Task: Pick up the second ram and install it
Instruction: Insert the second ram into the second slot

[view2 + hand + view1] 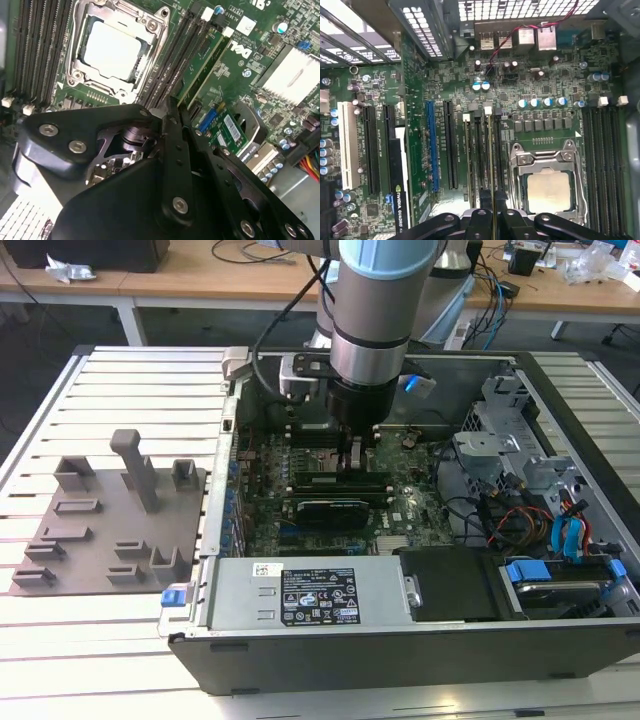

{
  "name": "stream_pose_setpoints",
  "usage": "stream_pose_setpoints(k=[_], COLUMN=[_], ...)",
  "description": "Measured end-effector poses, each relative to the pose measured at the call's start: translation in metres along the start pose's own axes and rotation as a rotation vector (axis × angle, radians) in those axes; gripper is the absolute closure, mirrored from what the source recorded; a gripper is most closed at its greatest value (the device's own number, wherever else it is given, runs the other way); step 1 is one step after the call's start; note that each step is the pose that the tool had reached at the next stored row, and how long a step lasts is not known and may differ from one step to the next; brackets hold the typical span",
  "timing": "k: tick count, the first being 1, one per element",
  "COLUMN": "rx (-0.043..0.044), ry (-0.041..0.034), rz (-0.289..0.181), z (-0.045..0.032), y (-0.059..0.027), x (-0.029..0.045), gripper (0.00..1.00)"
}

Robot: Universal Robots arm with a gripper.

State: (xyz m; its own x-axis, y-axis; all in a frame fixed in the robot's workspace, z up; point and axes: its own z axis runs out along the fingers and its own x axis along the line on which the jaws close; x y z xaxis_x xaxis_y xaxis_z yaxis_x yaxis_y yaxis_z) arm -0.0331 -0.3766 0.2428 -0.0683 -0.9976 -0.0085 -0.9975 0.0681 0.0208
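Fingers look pinched together on the memory stick, holding it edge-down so it lines up with the slots right beside the processor socket. Same story in the first wrist view: gripper sits over a slot next to the socket, stick running along it. Can't tell if it's fully seated. The grey fixture plate sits well away from the socket, outside the case.

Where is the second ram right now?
The second ram stands in a memory slot beside the CPU socket in the second wrist view, with the gripper right over its near end.
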Motion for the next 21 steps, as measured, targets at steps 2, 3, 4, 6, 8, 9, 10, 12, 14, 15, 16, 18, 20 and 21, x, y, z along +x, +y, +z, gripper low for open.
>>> stream_pose_setpoints(k=[2,3,4,6,8,9,10,12,14,15,16,18,20,21], rx=[0.0001,0.0000,0.0000,0.0000,0.0000,0.0000,0.0000,-0.0002,-0.0003,-0.0003,-0.0003,-0.0004,-0.0004,-0.0004], ry=[0.0011,0.0014,0.0014,0.0014,0.0014,0.0013,0.0013,-0.0002,-0.0054,-0.0055,-0.0057,-0.0057,-0.0056,-0.0056], rz=[-0.009,-0.017,-0.018,-0.018,-0.018,-0.018,-0.018,-0.018,-0.018,-0.018,-0.018,-0.017,-0.017,-0.017], z=[0.0029,0.0044,0.0055,0.0065,0.0077,0.0087,0.0092,0.0101,0.0104,0.0106,0.0110,0.0119,0.0130,0.0132], y=[-0.0002,-0.0003,-0.0004,-0.0004,-0.0005,-0.0006,-0.0006,-0.0006,-0.0006,-0.0006,-0.0006,0.0000,0.0003,0.0004], x=[-0.0005,-0.0011,-0.0013,-0.0013,-0.0013,-0.0014,-0.0014,-0.0015,-0.0015,-0.0015,-0.0015,-0.0014,-0.0014,-0.0014], gripper=[0.87,0.87,0.87,0.87,0.87,0.87,0.87,0.87,0.87,0.87,0.87,0.87,0.87,0.87])
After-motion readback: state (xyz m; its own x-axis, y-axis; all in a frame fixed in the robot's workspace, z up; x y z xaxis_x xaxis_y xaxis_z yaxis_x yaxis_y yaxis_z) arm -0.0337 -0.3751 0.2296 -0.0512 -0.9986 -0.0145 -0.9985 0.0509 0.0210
